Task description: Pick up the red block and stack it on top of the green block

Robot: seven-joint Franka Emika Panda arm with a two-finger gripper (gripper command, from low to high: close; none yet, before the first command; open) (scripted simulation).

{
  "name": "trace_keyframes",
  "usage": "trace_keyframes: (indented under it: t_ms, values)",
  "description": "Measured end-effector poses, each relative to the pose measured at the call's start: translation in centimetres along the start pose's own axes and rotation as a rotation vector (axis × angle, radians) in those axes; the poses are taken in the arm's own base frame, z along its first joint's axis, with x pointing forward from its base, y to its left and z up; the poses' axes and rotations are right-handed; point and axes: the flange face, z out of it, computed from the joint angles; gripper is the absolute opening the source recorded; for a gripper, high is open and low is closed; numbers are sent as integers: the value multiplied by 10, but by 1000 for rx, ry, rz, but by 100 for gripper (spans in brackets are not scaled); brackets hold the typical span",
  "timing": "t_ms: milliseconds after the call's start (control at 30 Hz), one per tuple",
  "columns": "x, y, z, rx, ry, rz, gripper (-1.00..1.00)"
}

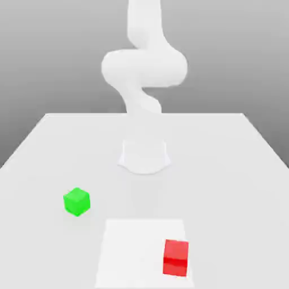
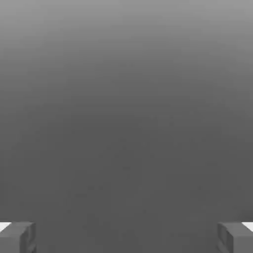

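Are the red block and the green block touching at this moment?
Apart. The exterior view shows the green block toward its left and the red block nearer, toward its right, with bare table between them.

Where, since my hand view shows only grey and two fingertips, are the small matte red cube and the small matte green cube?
Observer: In the exterior view, the small matte red cube sits on the white table, close to the camera, toward that view's right.
Operator: And the green one?
Observer: The small matte green cube rests farther back, toward that view's left, well apart from the red one.
Operator: Anything stacked yet?
Observer: No. Each cube stands alone on the table, on the camera's side of the arm's white base.
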Motion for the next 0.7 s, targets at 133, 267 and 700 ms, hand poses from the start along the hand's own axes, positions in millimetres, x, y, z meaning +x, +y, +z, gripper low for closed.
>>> trace_keyframes:
  t_ms: [133,267,700]
  values:
    - [-19,1,87,-106,-71,19,0]
    - [-45,14,166,-204,-143,38,0]
    - [-185,111,361,-490,-409,105,0]
